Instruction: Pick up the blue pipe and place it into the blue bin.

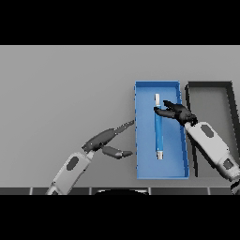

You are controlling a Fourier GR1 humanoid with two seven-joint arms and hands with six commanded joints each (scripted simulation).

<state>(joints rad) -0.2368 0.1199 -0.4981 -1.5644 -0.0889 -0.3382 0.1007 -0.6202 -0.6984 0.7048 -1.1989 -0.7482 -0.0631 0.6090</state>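
Now the blue pipe point(159, 133) lies inside the blue bin point(140, 140) — right hand point(177, 112) spread loosely over it, left hand point(105, 140) relaxed just beside the bin.

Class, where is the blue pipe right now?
In the head view, right of centre, the blue pipe lies lengthwise inside the blue bin, with the right hand at its far end.

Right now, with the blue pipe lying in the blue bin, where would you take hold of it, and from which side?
Probably on the bare blue shaft, mid-length, coming from above. The blue pipe lies flat along the blue bin, white tip far, grey tip near, with floor on either side for fingers. The right hand is at its far end; the left hand is outside the bin.
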